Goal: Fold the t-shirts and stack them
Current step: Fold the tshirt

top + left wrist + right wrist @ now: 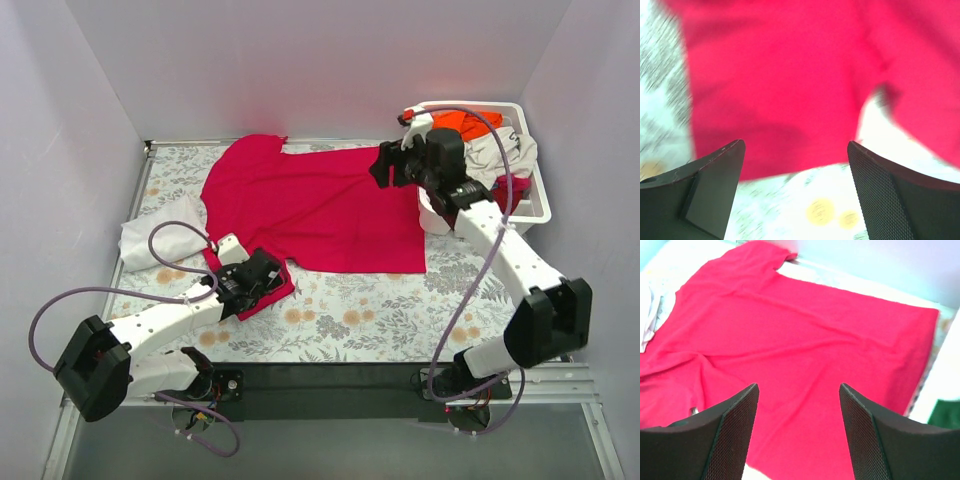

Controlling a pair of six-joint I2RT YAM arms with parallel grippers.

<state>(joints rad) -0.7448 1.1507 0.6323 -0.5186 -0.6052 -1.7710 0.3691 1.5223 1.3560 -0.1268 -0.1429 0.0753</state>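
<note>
Cloth like this is soft, thin and light, so the crimson shirt (320, 205) will likely droop and wrinkle when it is lifted, and it will not break. It lies spread out flat in the middle of the table (380, 315), with its bottom edge toward 3 o'clock and one sleeve at 7 o'clock. A good place to take hold, I think, is an edge or a corner, like that sleeve or the bottom edge, because the flat middle gives nothing to pinch. The left gripper (262, 278) hangs over the 7 o'clock sleeve with its jaws spread wide and nothing between them. The right gripper (385, 165) is up by the shirt's 1 o'clock corner, and its jaws are spread and empty too. A white shirt (150, 242) lies folded at 9 o'clock, right against the crimson one. The basket (535, 205) at 2 o'clock holds an orange shirt (462, 124) and more cloth in a heap, and I cannot tell how many shirts are in there. The left wrist view is blurry, so it is hard to tell if the fingers touch the cloth. From above, the left gripper hides part of the sleeve. A bit of green cloth (946, 414) is cut off at the edge of the right wrist view.
</note>
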